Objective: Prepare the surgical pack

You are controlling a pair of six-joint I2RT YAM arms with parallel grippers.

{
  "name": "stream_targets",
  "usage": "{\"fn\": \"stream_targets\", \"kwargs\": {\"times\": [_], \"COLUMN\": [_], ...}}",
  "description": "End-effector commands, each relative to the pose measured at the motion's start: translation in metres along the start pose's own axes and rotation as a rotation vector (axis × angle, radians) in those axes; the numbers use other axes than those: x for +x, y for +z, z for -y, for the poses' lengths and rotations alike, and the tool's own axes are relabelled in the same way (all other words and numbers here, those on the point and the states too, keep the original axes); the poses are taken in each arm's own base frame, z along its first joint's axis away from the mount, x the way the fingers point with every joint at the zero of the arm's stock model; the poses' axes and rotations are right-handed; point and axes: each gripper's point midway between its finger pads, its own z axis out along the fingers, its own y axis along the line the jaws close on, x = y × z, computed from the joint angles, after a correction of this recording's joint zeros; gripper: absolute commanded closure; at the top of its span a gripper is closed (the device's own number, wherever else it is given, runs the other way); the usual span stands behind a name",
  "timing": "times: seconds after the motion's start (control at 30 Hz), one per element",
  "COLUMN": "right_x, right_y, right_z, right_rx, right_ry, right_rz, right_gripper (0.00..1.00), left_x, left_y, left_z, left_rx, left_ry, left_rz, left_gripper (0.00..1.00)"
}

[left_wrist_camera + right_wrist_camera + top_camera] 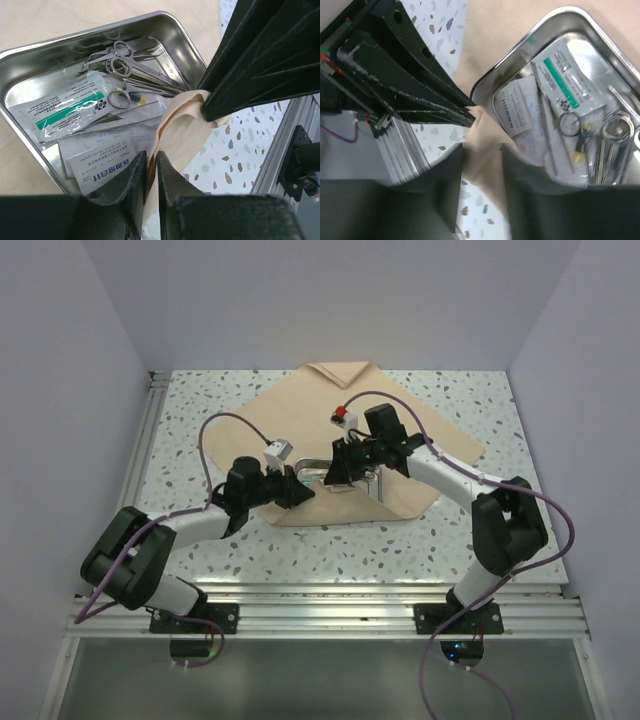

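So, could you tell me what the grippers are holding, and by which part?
The left gripper holds the tan cloth sheet by one bunched corner, lifted at the edge of the steel tray: the right gripper's fingers are opening around it close by.

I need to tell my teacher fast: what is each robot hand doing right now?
Left gripper: closed, pinching the tan cloth.
Right gripper: opening around the same tan cloth.
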Motion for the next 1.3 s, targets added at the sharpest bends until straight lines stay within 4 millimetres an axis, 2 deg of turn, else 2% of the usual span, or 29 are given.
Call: {"fn": "stream_targets", "kwargs": {"times": [0.0,0.03,0.1,0.27,0.43,0.63,0.73,0.8,0.83,0.87,0.9,0.93,0.97,1.0,1.1,1.27], "right_x": [-0.036,-0.041,-0.038,-0.034,-0.031,-0.036,-0.035,-0.039,-0.041,-0.044,-0.047,-0.049,-0.051,-0.054,-0.053,-0.051], "right_y": [-0.006,-0.008,-0.007,-0.005,0.000,0.003,0.004,0.004,0.005,0.004,0.003,0.002,0.001,-0.004,-0.008,-0.010], "right_z": [-0.017,-0.015,-0.015,-0.017,-0.003,0.008,0.013,0.014,0.015,0.015,0.013,0.011,0.010,0.008,0.007,0.008], "right_rx": [-0.127,-0.130,-0.159,-0.185,-0.127,-0.066,-0.046,-0.041,-0.032,-0.031,-0.035,-0.039,-0.039,-0.038,-0.035,-0.025], "right_ry": [-0.038,-0.026,-0.024,-0.039,-0.027,-0.027,-0.016,-0.013,-0.008,-0.005,0.000,-0.001,-0.003,-0.005,0.005,0.015], "right_rz": [0.103,0.125,0.128,0.127,0.107,0.101,0.098,0.111,0.122,0.131,0.141,0.146,0.154,0.168,0.168,0.158], "right_gripper": [0.51,0.42,0.33,0.30,0.39,0.54,0.68,0.81,0.84,0.89,0.97,1.00,1.00,1.00,1.00,1.00], "left_x": [-0.024,-0.026,-0.025,-0.027,-0.030,-0.033,-0.034,-0.034,-0.033,-0.034,-0.034,-0.035,-0.034,-0.038,-0.047,-0.060], "left_y": [0.007,0.008,0.009,0.007,0.006,0.005,0.004,0.004,0.003,0.002,0.002,-0.001,-0.004,-0.006,-0.017,-0.030], "left_z": [0.012,0.009,0.004,0.003,0.006,0.009,0.012,0.013,0.013,0.013,0.011,0.012,0.009,0.004,-0.001,-0.028], "left_rx": [0.049,0.030,0.000,-0.012,-0.001,0.008,0.017,0.017,0.017,0.016,0.004,-0.004,-0.020,-0.056,-0.126,-0.295], "left_ry": [0.049,0.046,0.042,0.050,0.049,0.050,0.053,0.050,0.050,0.051,0.051,0.052,0.049,0.048,0.043,-0.052], "left_rz": [0.053,0.056,0.045,0.051,0.055,0.060,0.062,0.059,0.059,0.059,0.063,0.067,0.070,0.089,0.117,0.120], "left_gripper": [0.88,0.90,0.91,0.92,0.92,0.92,0.92,0.92,0.91,0.90,0.83,0.78,0.73,0.62,0.49,0.40]}}
